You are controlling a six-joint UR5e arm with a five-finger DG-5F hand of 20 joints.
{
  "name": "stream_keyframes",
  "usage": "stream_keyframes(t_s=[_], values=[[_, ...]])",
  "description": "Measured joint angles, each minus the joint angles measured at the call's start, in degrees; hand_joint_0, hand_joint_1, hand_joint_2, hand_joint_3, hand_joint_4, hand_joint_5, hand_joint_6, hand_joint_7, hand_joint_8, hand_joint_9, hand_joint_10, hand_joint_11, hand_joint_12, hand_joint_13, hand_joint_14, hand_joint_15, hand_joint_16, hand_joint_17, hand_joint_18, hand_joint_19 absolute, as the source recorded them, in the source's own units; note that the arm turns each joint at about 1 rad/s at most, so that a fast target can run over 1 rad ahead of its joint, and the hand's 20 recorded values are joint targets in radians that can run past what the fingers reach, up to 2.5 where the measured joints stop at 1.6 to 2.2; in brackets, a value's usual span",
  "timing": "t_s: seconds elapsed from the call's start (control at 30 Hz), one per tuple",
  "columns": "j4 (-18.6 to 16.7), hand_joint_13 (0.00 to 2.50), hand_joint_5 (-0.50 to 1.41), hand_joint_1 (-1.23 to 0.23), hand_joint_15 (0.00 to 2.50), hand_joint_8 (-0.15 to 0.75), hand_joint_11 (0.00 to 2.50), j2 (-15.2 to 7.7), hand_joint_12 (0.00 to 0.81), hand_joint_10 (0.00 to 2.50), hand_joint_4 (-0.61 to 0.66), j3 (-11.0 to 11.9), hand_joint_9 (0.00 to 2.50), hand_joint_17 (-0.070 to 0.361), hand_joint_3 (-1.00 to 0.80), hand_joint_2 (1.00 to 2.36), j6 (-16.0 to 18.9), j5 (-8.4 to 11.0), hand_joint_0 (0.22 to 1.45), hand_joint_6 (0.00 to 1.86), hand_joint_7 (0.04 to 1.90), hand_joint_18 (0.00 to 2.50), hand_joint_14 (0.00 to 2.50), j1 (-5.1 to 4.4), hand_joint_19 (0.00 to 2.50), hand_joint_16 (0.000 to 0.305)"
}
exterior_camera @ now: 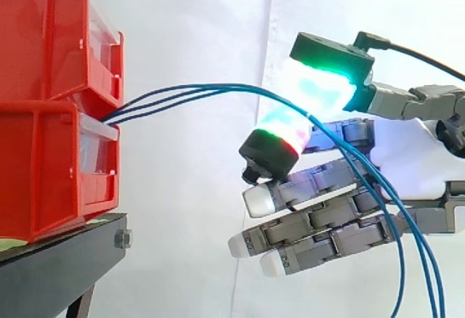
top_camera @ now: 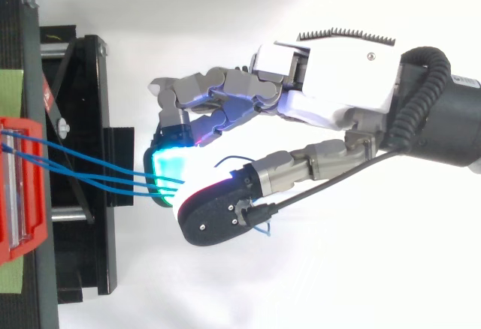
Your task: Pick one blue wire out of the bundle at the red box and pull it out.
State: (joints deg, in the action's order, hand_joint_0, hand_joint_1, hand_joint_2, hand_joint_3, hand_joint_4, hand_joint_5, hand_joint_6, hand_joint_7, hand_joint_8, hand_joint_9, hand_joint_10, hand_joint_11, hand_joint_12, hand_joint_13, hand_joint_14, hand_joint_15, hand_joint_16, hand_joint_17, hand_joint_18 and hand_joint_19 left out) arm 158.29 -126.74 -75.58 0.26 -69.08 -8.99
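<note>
— Entry one, blue wires [exterior_camera: 196, 89]: location?
— They leave the gap between two stacked red bins [exterior_camera: 43, 115], arc right, pass through the hand [top_camera: 323, 81], then hang down.
— Hand: state?
— Pinching the wires between the thumb pad [exterior_camera: 320, 89] and one bent finger pad [exterior_camera: 280, 140]. How many are caught: cannot tell.
— Bins?
— On a black stand [exterior_camera: 51, 274].

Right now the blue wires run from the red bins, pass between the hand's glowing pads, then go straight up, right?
No. Past the hand the blue wires drop downward, not up; the side view shows it. They do run from the red bins and pass between the glowing pads.
</note>
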Motion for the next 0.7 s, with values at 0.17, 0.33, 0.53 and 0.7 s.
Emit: stream_keyframes(t_s=[0.17, 0.33, 0.53, 0.7], values=[[0.0, 0.0, -0.04, -0.56, 0.0, 0.187, 0.52, 0.0, 0.332, 0.02, 0.1, -0.01, 0.78, 0.114, -0.3, 1.02, 0.0, 0.0, 0.54, 0.54, 1.47, 0.0, 0.0, 0.0, 0.3, 0.051], [0.0, 0.0, -0.06, -0.58, 0.01, 0.206, 0.54, 0.0, 0.337, 0.02, 0.09, 0.0, 0.78, 0.115, -0.34, 1.02, 0.0, 0.0, 0.53, 0.59, 1.43, 0.0, 0.0, -0.01, 0.3, 0.051], [0.0, 0.01, -0.12, -0.67, 0.04, 0.236, 0.67, 0.0, 0.347, 0.03, 0.11, 0.01, 0.81, 0.116, -0.36, 1.01, 0.0, 0.01, 0.53, 0.8, 1.24, 0.0, 0.0, -0.03, 0.31, 0.051], [0.0, 0.0, -0.18, -0.8, 0.06, 0.263, 0.8, 0.0, 0.356, 0.03, 0.12, 0.0, 0.76, 0.118, -0.33, 1.02, 0.0, 0.03, 0.61, 0.88, 1.18, 0.0, 0.0, -0.04, 0.31, 0.053]])
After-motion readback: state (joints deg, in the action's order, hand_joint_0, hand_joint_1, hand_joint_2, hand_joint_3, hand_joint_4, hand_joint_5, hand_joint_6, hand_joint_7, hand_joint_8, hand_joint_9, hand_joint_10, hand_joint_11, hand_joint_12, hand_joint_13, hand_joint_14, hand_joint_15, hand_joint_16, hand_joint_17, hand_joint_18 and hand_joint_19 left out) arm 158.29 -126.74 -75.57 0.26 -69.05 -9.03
